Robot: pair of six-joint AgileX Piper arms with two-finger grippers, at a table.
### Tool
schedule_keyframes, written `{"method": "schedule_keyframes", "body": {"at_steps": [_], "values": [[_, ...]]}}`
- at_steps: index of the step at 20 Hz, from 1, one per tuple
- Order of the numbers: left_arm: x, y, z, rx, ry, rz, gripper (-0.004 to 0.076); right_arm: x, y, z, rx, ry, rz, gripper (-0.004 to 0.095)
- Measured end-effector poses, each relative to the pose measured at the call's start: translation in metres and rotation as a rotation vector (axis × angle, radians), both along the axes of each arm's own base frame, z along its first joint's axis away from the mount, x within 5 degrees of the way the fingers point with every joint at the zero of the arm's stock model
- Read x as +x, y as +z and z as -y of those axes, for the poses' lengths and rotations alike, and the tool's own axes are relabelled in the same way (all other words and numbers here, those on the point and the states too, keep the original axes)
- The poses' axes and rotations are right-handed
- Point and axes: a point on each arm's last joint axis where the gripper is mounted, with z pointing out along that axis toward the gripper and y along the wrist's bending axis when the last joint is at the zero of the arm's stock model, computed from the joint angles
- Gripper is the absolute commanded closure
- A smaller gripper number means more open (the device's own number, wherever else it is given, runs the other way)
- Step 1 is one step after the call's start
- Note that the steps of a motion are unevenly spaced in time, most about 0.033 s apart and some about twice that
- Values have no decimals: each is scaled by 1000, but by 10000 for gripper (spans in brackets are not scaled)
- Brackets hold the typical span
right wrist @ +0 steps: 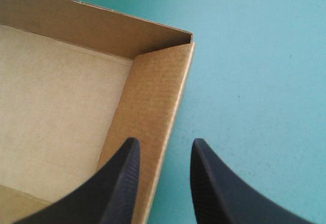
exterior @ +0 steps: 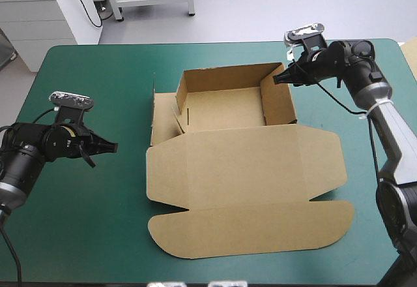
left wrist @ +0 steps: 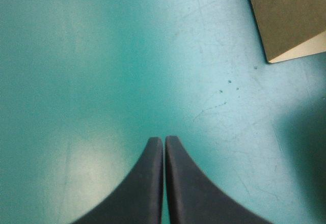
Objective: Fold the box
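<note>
The box (exterior: 241,169) sits at the middle of the bench (exterior: 78,235), walls raised farside, lid flat nearside. My right claw (right wrist: 163,142), spread, straddles its right wall; my left claw (left wrist: 164,138), pressed together, hovers near the left edge.

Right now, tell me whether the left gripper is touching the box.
Apart. The high view shows bare teal-green cover between the left gripper and the box.
</note>
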Motion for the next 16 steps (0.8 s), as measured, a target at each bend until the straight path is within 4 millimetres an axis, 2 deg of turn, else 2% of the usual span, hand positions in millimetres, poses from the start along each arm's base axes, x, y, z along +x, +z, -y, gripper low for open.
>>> {"method": "schedule_keyframes", "body": {"at_steps": [3, 6, 14, 16], "values": [[1, 0, 0, 4, -8, 9, 729, -6, 10, 1, 10, -7, -24, 590], [1, 1, 0, 7, -13, 16, 729, -4, 2, 0, 13, -17, -80, 590], [1, 1, 0, 9, -17, 14, 729, 21, -59, -5, -14, -18, -261, 590], [1, 1, 0, 11, -19, 14, 729, 26, -69, -7, 3, -13, -286, 590]]}}
